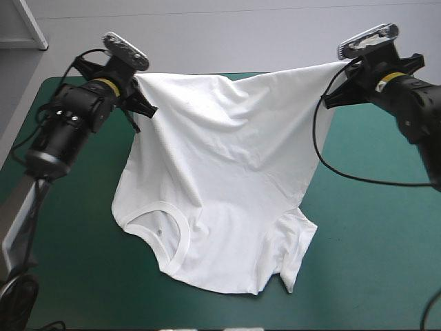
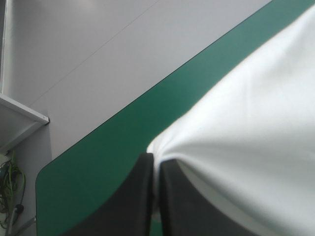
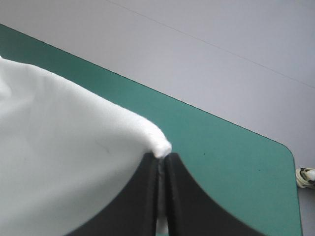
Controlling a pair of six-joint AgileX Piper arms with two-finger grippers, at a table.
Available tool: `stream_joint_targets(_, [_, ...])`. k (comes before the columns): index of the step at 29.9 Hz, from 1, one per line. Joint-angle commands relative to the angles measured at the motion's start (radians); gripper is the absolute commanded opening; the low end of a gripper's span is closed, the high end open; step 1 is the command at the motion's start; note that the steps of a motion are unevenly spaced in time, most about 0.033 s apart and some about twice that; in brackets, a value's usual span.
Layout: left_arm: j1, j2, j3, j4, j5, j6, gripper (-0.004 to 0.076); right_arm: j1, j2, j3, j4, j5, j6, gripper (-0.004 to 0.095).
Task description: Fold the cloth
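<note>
1. Left gripper [image 2: 156, 158]: clamped on one T-shirt [image 1: 220, 179] corner, cloth pinched between the fingers.
2. Right gripper [image 3: 163, 156]: same, on the opposite corner.
3. Both raised and well apart over the table's [image 1: 372, 276] far edge, probably to stretch that edge taut and let creases drop.
4. Hanging between them, collar [image 1: 165, 231] end draped on the table's near side.
5. Likely next: lay flat, then fold.

Between the left pincer [image 2: 156, 160] and right pincer [image 3: 162, 156] the stretched T-shirt [image 1: 220, 172] blocked passage; tabletop [image 1: 379, 234] outside either pincer lay bare.
</note>
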Motion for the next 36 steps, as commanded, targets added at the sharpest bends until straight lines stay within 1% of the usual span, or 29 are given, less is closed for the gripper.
stream_joint_targets(1, [0.0, 0.077, -0.042, 0.063, -0.134, -0.019, 0.0019, -0.004, 0.103, -0.021, -0.034, -0.171, 0.001, -0.0017])
stream_joint_targets(4, [0.002, 0.183, -0.058, 0.066, -0.136, -0.019, 0.0019, -0.004, 0.214, -0.021, -0.032, -0.22, 0.001, -0.0017])
stream_joint_targets(9, [0.007, 0.287, -0.058, 0.061, -0.166, -0.019, 0.0019, -0.004, 0.379, -0.021, -0.034, -0.295, 0.001, -0.0017])
stream_joint_targets(14, [0.041, 0.35, -0.058, 0.025, -0.14, -0.03, 0.0019, -0.004, 0.47, -0.021, -0.019, -0.299, 0.016, -0.0017])
stream_joint_targets(16, [0.063, 0.354, -0.058, -0.021, -0.136, -0.032, 0.0024, -0.004, 0.477, -0.021, -0.012, -0.309, 0.016, 0.0002])
stream_joint_targets(17, [0.078, 0.354, -0.058, -0.05, -0.144, -0.032, 0.0042, -0.004, 0.477, -0.021, -0.012, -0.32, 0.016, 0.0028])
stream_joint_targets(19, [0.102, 0.354, -0.058, -0.095, -0.15, -0.03, 0.0118, -0.004, 0.477, -0.021, -0.012, -0.329, 0.022, 0.0093])
stream_joint_targets(20, [0.112, 0.354, -0.058, -0.118, -0.15, -0.03, 0.0184, -0.004, 0.477, -0.021, -0.012, -0.332, 0.024, 0.0151])
stream_joint_targets(21, [0.121, 0.354, -0.058, -0.137, -0.15, -0.03, 0.026, -0.004, 0.477, -0.021, -0.012, -0.334, 0.033, 0.0235])
stream_joint_targets(22, [0.127, 0.354, -0.058, -0.142, -0.147, -0.03, 0.0335, -0.004, 0.477, -0.021, -0.012, -0.334, 0.038, 0.0298])
stream_joint_targets(23, [0.132, 0.354, -0.058, -0.156, -0.138, -0.03, 0.0405, -0.004, 0.477, -0.021, -0.012, -0.338, 0.054, 0.0395])
stream_joint_targets(24, [0.137, 0.354, -0.058, -0.161, -0.131, -0.03, 0.0462, -0.004, 0.475, -0.021, -0.012, -0.34, 0.056, 0.0454])
stream_joint_targets(25, [0.139, 0.35, -0.06, -0.167, -0.12, -0.03, 0.0498, -0.004, 0.471, -0.026, -0.014, -0.341, 0.06, 0.0519])
stream_joint_targets(26, [0.139, 0.344, -0.06, -0.167, -0.113, -0.03, 0.051, -0.004, 0.466, -0.033, -0.014, -0.337, 0.062, 0.0561])
stream_joint_targets(28, [0.139, 0.317, -0.06, -0.167, -0.103, -0.03, 0.051, -0.004, 0.441, -0.048, -0.035, -0.337, 0.079, 0.0585])
stream_joint_targets(33, [0.142, 0.186, -0.06, -0.165, -0.102, -0.032, 0.0508, -0.004, 0.33, -0.088, -0.068, -0.337, 0.112, 0.0584])
stream_joint_targets(36, [0.166, 0.1, -0.049, -0.195, -0.062, -0.075, 0.0498, -0.004, 0.249, -0.088, -0.068, -0.305, 0.114, 0.0581])
